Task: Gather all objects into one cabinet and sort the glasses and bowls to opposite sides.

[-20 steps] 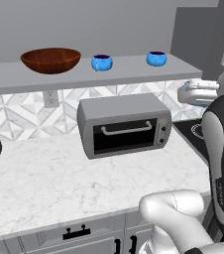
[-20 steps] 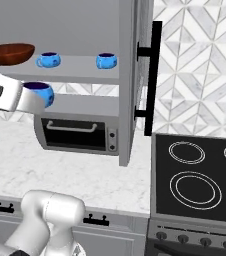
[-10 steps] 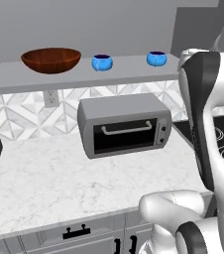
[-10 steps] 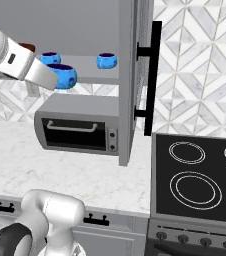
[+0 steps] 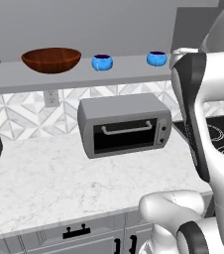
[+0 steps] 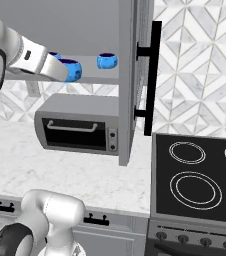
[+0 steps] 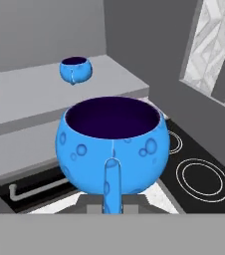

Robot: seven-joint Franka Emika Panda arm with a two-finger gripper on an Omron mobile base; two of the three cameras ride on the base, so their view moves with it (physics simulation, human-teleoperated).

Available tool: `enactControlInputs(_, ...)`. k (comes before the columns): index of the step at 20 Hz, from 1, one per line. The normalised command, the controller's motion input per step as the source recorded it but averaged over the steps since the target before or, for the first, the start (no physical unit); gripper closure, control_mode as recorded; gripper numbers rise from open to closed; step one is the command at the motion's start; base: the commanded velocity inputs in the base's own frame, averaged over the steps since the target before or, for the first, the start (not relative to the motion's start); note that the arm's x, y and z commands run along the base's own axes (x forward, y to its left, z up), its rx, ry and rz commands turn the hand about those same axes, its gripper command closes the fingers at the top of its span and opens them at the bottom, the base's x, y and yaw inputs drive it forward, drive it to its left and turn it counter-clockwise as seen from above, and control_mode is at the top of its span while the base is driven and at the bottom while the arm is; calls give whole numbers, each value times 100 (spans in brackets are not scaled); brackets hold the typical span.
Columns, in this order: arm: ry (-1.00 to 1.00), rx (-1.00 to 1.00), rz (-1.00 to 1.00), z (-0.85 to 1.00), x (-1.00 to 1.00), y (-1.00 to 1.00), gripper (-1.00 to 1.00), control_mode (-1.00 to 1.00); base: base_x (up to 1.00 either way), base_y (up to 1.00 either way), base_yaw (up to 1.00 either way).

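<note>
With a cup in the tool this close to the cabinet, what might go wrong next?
The held cup hangs at shelf level, so it may clip the shelf's front edge. Going in, it may knock the right cup. The open door stands close to the right, so a wide swing could strike it.

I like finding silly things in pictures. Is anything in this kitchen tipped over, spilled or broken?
No, nothing stands out. The wooden bowl and two blue cups sit upright on the cabinet shelf, and the gripper holds a third blue cup upright in the air. The toaster oven looks shut.
</note>
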Motion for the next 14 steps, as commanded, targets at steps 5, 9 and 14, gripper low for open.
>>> enactControlInputs(5,-3,-2,3,-38,65,-17,100,-100,0,0,0)
enactControlInputs(9,0,0,0,-8,77,-23,100,-100,0,0,0)
enactControlInputs(14,4,0,0,0,75,-16,100,-100,0,0,0)
